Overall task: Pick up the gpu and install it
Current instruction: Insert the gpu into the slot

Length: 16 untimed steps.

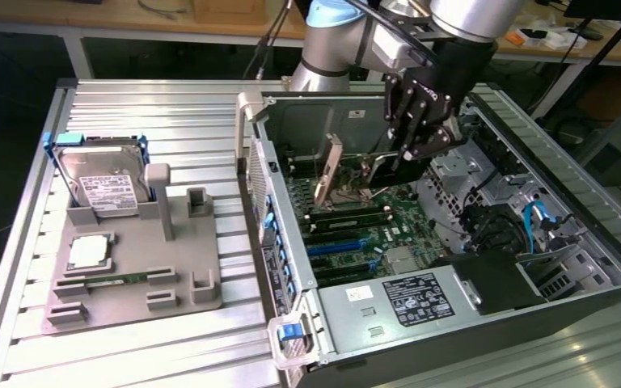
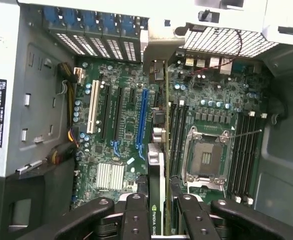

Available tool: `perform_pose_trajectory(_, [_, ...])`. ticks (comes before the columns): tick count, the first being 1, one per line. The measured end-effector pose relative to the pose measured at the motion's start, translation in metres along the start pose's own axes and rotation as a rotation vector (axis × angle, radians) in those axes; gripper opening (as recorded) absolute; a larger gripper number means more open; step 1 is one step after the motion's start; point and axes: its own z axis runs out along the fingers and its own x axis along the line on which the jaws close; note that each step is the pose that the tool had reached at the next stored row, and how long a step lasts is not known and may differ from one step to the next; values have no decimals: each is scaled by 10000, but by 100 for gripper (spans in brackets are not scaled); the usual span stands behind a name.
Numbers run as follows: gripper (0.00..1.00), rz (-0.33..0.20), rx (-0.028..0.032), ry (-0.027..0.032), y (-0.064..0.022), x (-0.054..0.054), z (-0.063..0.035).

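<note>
The gpu is a thin tan card standing on edge inside the open computer case, above the motherboard's expansion slots. My gripper reaches down into the case and is shut on the card's far end. In the wrist view the gpu runs edge-on between my two black fingers, its green-lettered label showing. Its silver bracket is clear of the rear slot openings. The card hangs just beside the long blue slot; whether it touches the board I cannot tell.
A grey fixture tray on the slatted table at the exterior view's left holds a silver hard drive, a processor and a green memory stick. Inside the case are the open processor socket, memory slots, cables and the power supply.
</note>
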Motion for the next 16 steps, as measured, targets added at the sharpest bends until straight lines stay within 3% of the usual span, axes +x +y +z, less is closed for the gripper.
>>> perform_pose_trajectory(7, [27,930,1,-26,-3,0,105])
perform_pose_trajectory(16, [27,1026,18,-28,-5,19,278])
